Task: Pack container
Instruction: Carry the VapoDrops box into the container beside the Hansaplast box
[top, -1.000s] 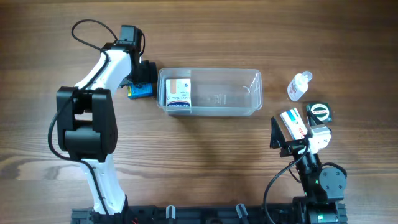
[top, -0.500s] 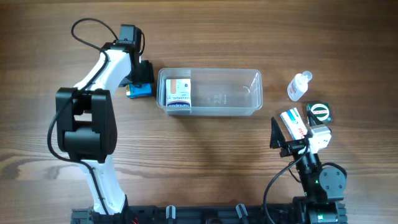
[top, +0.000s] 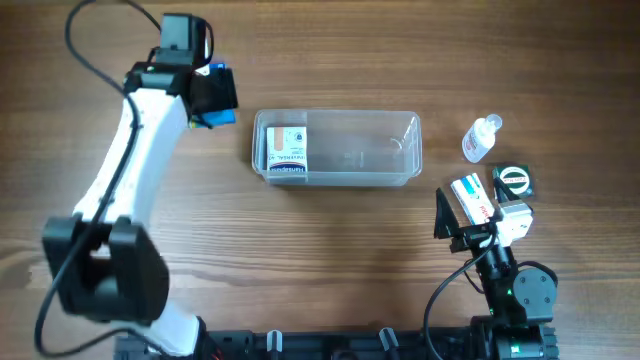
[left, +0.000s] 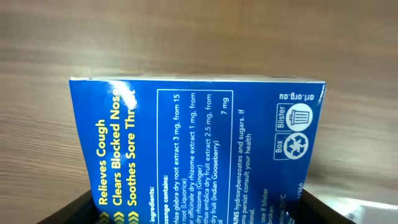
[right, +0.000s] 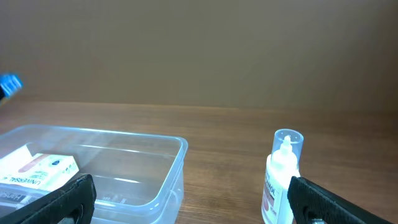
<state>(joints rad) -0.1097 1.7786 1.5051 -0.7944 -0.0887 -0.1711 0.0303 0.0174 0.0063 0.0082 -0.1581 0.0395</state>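
Note:
The clear plastic container lies in the middle of the table with a white and orange box at its left end. It also shows in the right wrist view. My left gripper is shut on a blue lozenge box and holds it raised, up and left of the container. The blue box shows between the fingers overhead. My right gripper is open and empty at the near right, low by the table's front.
A small white bottle with a clear cap lies right of the container and shows upright in the right wrist view. A black and green box and a white and red box sit near the right arm.
My left gripper has lifted the blue box off the table beside the container's left end and moved it up and to the left. The right arm has not moved.

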